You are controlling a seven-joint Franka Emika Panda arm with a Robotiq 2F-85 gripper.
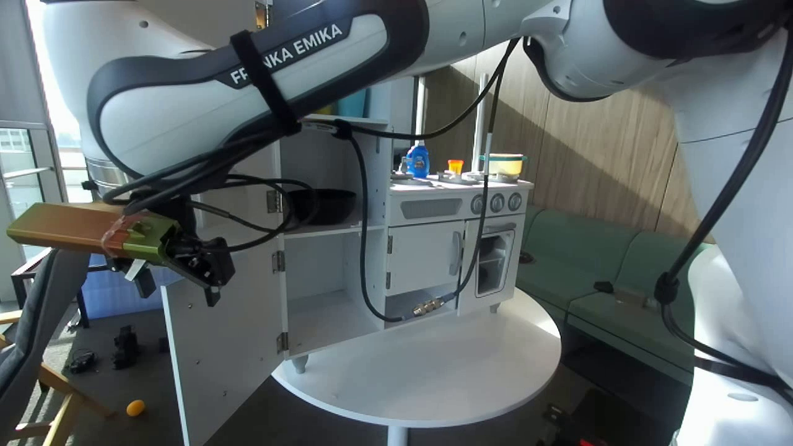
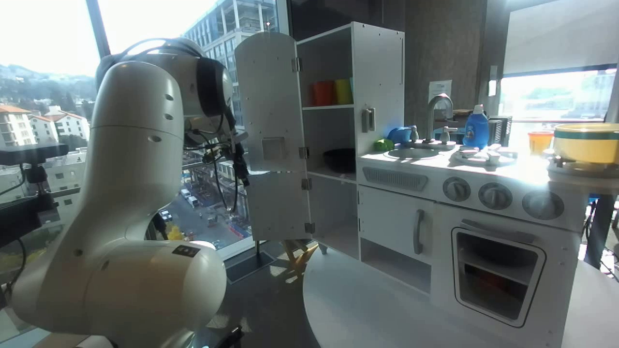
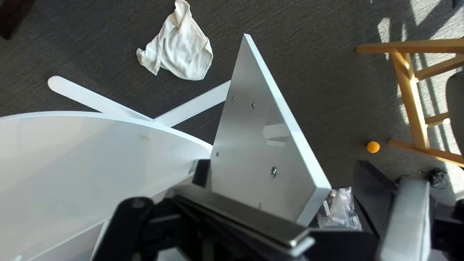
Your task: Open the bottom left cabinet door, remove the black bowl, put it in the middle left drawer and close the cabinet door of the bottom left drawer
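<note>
Inside the middle left drawer: black bowl. Pincer spread apart, near the open bottom left cabinet door. Step judged: closing that door; next likely: push from its outer side.

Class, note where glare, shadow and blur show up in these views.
In an exterior view, a diagonal shadow crosses the wood wall; in an exterior view, sun glare whitens the stove counter and the sky is washed out; in the wrist view, the gripper is blurred, the bottom left cabinet door is sharper, and sunlight streaks the carpet.
</note>
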